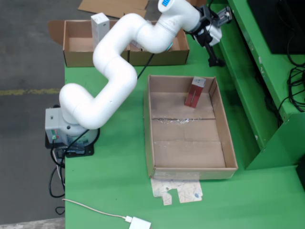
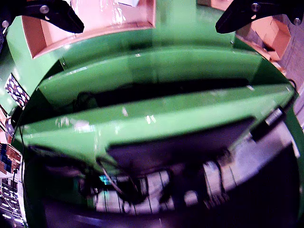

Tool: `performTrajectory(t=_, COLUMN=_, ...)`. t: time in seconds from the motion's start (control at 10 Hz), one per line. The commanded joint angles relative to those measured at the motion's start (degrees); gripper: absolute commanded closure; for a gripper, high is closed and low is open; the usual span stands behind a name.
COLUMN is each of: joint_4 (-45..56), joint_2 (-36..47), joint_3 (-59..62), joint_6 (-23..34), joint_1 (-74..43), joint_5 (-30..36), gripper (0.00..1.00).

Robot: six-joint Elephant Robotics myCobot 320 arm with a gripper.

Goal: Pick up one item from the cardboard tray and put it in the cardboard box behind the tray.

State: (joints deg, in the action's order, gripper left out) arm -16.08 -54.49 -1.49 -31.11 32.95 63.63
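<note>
overhead view | gripper (image 1: 223, 18) upper right, spread and empty, off the tray (image 1: 228, 138) | red item (image 1: 195, 92) probably leaning on the far wall, unpicked

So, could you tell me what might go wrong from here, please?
1. The gripper hangs open and empty over the green shelf, well off the tray; swinging back, it could clip the shelf edge.
2. The red item leans against the tray's far wall, close to a corner, so the fingers may hit cardboard instead of closing around it.
3. A white carton stands in the box; a careless drop could knock it over.
</note>
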Motion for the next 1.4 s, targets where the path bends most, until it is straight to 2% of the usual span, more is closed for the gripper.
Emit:
performTrajectory(t=0.0, joint_4=0.9, joint_2=-2.3, joint_3=1.5, joint_6=0.7, joint_1=-2.2, joint_5=2.4, gripper=0.00)
performTrajectory(t=0.4, joint_4=2.7, joint_2=-4.4, joint_3=1.5, joint_6=-0.4, joint_1=-2.7, joint_5=5.0, gripper=0.00)
performTrajectory(t=0.6, joint_4=11.8, joint_2=-5.2, joint_3=1.5, joint_6=-3.3, joint_1=-3.9, joint_5=11.9, gripper=0.00)
performTrajectory(t=0.8, joint_4=13.4, joint_2=-6.8, joint_3=1.5, joint_6=-3.4, joint_1=-4.9, joint_5=14.6, gripper=0.00)
performTrajectory(t=1.3, joint_4=17.2, joint_2=-8.1, joint_3=1.5, joint_6=-4.7, joint_1=-5.9, joint_5=17.1, gripper=0.00)
